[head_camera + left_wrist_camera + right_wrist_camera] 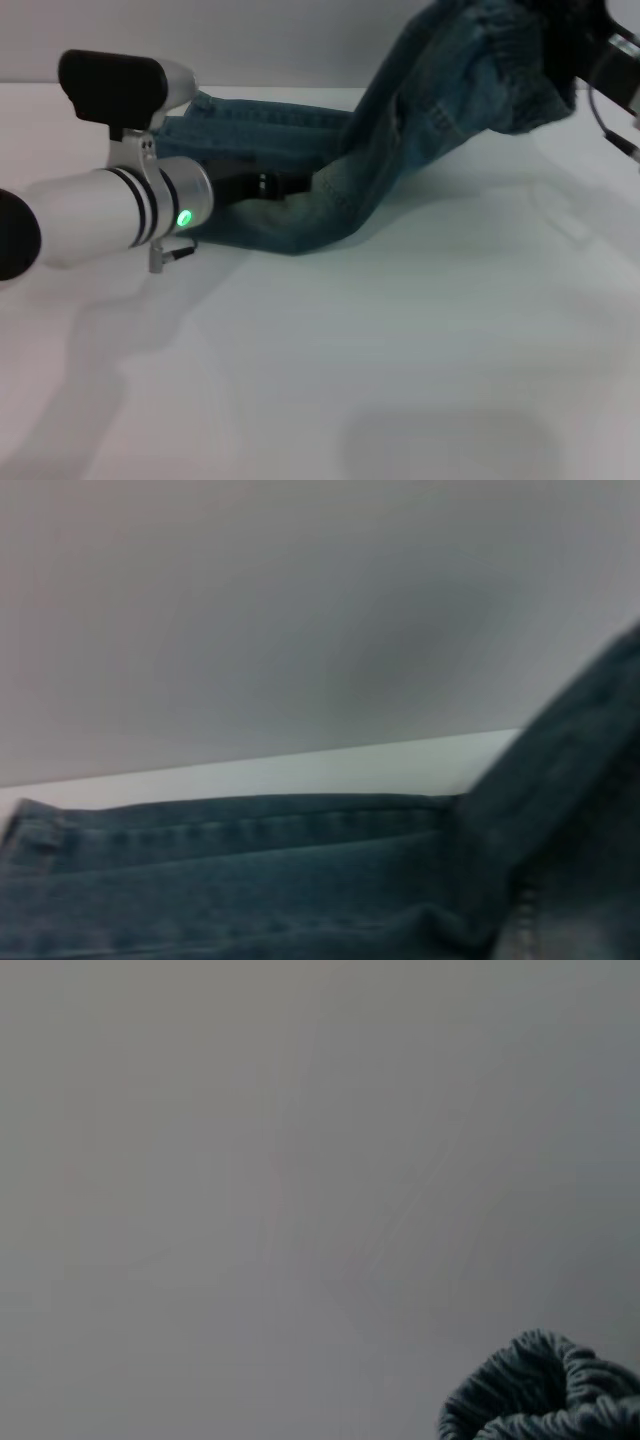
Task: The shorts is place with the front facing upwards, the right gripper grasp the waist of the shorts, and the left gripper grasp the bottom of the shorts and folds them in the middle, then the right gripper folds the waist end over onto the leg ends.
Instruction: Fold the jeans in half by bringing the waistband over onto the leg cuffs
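Observation:
The blue denim shorts (400,130) lie partly on the white table (420,350). Their leg ends rest flat at the left, and the waist end is lifted high at the upper right. My right gripper (566,50) is raised there, shut on the bunched waist; the right wrist view shows a bunch of denim (545,1395). My left gripper (300,185) sits low on the table at the near leg's bottom, with denim wrapped around its tip, shut on it. The flat leg fabric (250,880) lies across the bottom of the left wrist view, and a lifted fold rises beside it.
The left arm's white forearm (110,215) reaches in from the left over the table. A plain grey wall (250,40) stands behind the table's far edge. Dark cables hang by the right arm (615,110).

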You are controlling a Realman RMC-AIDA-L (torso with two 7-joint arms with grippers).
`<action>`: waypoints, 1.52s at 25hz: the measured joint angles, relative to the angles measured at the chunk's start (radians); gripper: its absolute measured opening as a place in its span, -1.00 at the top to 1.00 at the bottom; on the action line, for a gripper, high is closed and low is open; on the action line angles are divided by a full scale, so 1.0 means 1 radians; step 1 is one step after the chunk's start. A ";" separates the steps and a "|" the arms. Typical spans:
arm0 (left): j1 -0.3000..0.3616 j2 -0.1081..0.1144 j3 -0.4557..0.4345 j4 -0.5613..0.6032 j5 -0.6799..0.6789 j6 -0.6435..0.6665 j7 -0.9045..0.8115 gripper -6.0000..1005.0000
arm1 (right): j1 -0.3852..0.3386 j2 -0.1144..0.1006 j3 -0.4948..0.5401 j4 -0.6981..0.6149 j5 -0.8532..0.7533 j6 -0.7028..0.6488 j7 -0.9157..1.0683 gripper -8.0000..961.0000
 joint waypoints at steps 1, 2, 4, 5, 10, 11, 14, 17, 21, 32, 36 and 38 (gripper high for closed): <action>0.000 0.000 0.013 0.000 -0.011 0.007 0.000 -0.69 | 0.020 -0.001 -0.001 0.000 -0.015 0.008 0.003 0.76; 0.000 0.000 0.027 0.001 -0.021 0.013 0.000 -0.69 | 0.041 -0.001 -0.003 0.000 -0.028 0.015 0.006 0.76; 0.001 -0.001 0.049 0.001 -0.037 0.025 0.000 -0.69 | 0.073 -0.002 -0.008 -0.003 -0.050 0.029 0.010 0.76; 0.001 -0.001 0.066 0.001 -0.049 0.038 0.000 -0.69 | 0.089 -0.002 -0.010 -0.005 -0.060 0.034 0.011 0.76; -0.009 -0.002 0.153 0.000 -0.101 0.085 0.000 -0.69 | 0.154 -0.001 -0.020 -0.008 -0.101 0.060 0.015 0.75; -0.011 -0.003 0.168 -0.002 -0.111 0.092 0.000 -0.69 | 0.163 0.000 -0.027 -0.010 -0.104 0.066 0.015 0.75; -0.026 -0.003 0.213 -0.007 -0.134 0.111 0.000 -0.69 | 0.184 0.004 -0.053 -0.011 -0.106 0.083 0.017 0.75; -0.046 -0.004 0.250 -0.009 -0.154 0.119 0.000 -0.69 | 0.197 0.007 -0.077 -0.012 -0.106 0.094 0.021 0.75; -0.077 -0.005 0.299 -0.010 -0.178 0.123 0.000 -0.69 | 0.205 0.008 -0.108 -0.008 -0.106 0.102 0.035 0.75; -0.033 0.005 0.303 -0.100 -0.188 0.071 -0.002 -0.69 | 0.202 0.001 -0.161 0.002 -0.106 0.116 0.045 0.75; 0.102 0.004 0.266 -0.244 -0.159 0.012 0.065 -0.69 | 0.201 0.000 -0.164 0.014 -0.106 0.117 0.046 0.76; 0.133 0.002 0.268 -0.274 -0.161 0.010 0.103 -0.69 | 0.204 0.000 -0.164 0.015 -0.106 0.117 0.046 0.76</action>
